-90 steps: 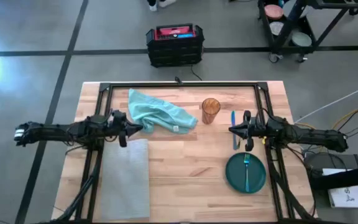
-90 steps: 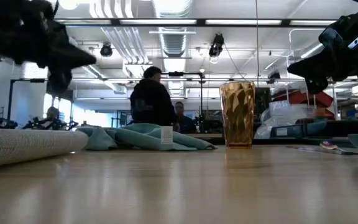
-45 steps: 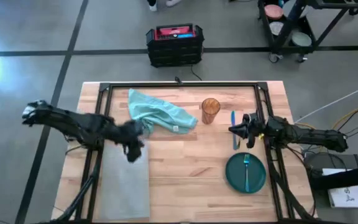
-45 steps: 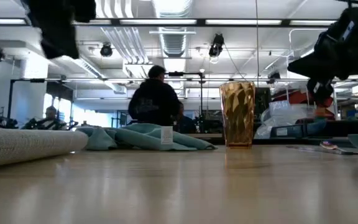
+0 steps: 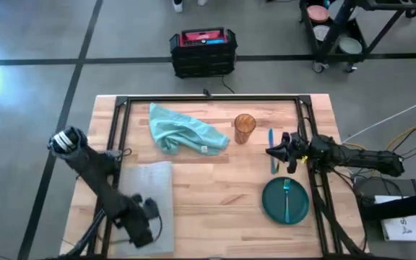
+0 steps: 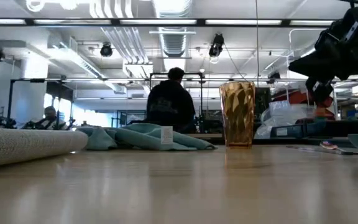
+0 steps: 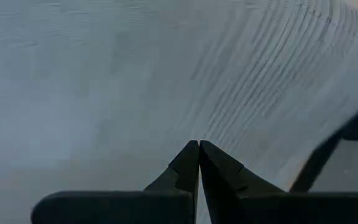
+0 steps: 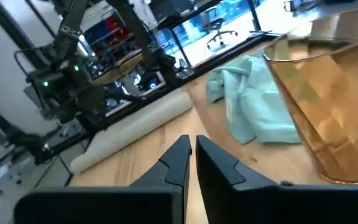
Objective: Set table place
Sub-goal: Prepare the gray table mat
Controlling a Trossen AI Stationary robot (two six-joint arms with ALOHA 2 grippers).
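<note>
Your left gripper, jaws pressed together, hangs low over the placemat to grab its near edge, while your right gripper, also closed, waits beside the cup

Your high view looks straight down on the whole table and both arms. Your low view sits at table-top height, looking level across the planks into the room; it shares the glass and napkin with the high view. Your left wrist camera is pressed very near the mat, which fills its picture. Your right wrist camera faces across the table, sharing glass, napkin and mat with the low view.
</note>
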